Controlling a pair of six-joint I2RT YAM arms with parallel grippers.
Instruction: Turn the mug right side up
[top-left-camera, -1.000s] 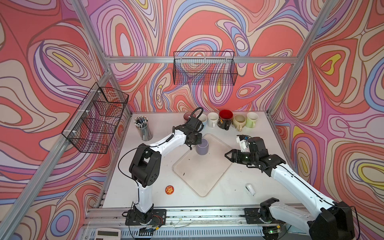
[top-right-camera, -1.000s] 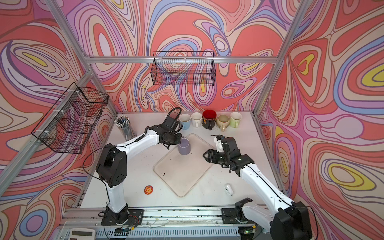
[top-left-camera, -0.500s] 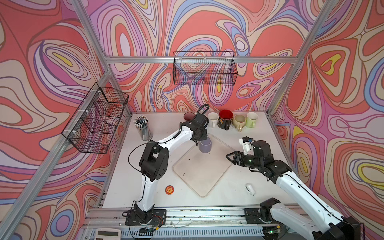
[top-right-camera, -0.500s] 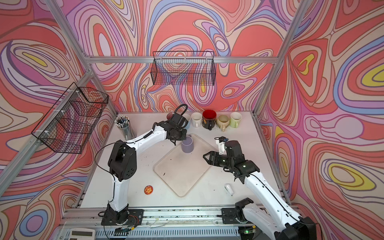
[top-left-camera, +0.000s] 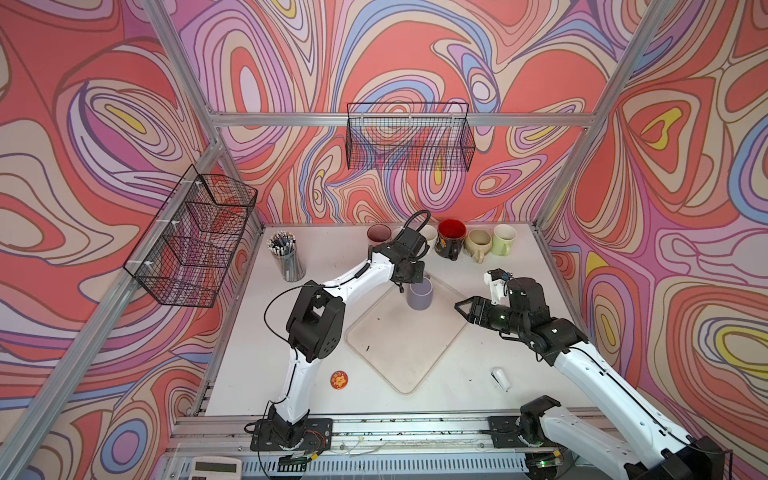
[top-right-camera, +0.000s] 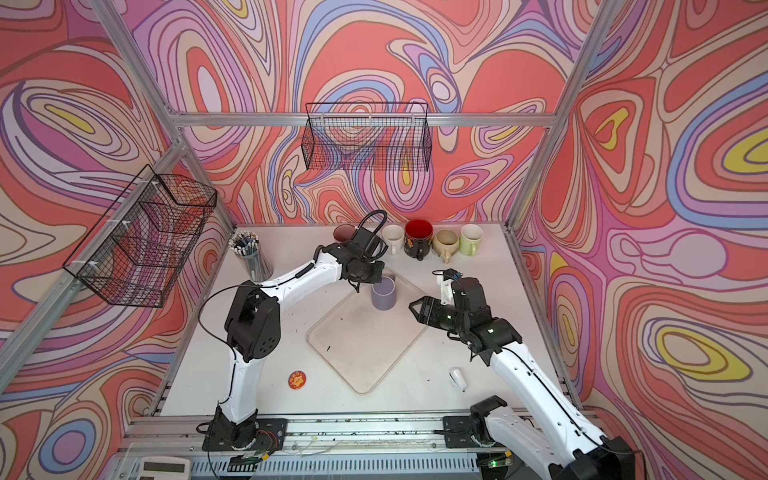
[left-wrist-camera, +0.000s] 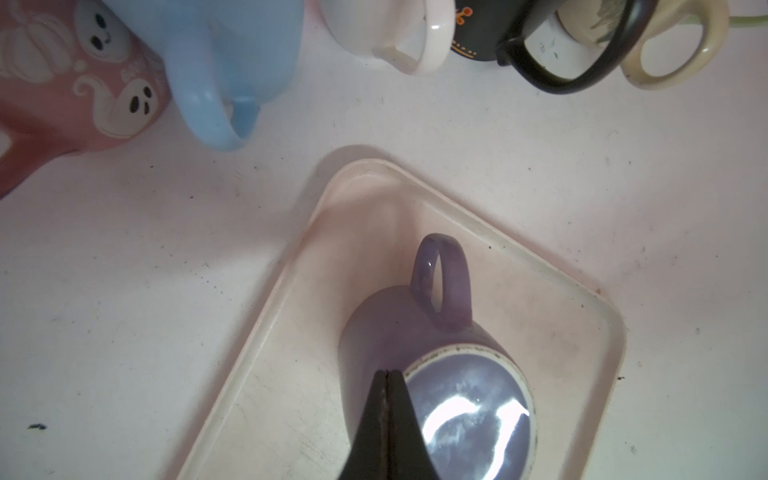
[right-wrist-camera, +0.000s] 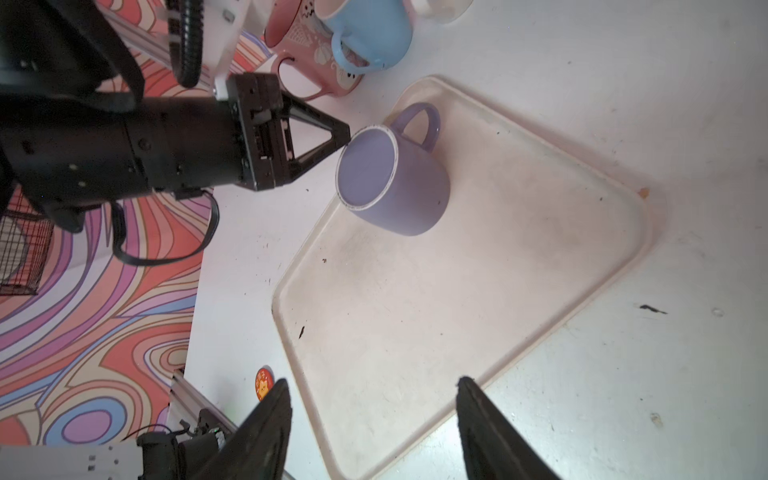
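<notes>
The glossy lavender ceramic mug (right-wrist-camera: 399, 195) stands mouth-down in the far corner of the scuffed, round-cornered cream plastic tray (right-wrist-camera: 457, 311) on the white bench (right-wrist-camera: 623, 104). A pale unglazed ring edges its flat base. The left gripper (right-wrist-camera: 345, 135) is pinched closed on nothing, its pointed black tip at that ring. The right gripper (right-wrist-camera: 372, 381) hangs open near the tray's right corner.

Purple mug (left-wrist-camera: 395, 328): mouth hidden, facing tray (left-wrist-camera: 291, 395); base partly covered by left gripper (left-wrist-camera: 387, 374); lower side cut by frame edge.
Blue mug (left-wrist-camera: 232, 50): top cut off in left wrist view; hidden behind left arm (top-left-camera: 365, 276) in both top views.
Small white object (top-left-camera: 500, 378): too small to identify.
Right gripper (right-wrist-camera: 374, 380): finger bases cut off by right wrist view's edge.
</notes>
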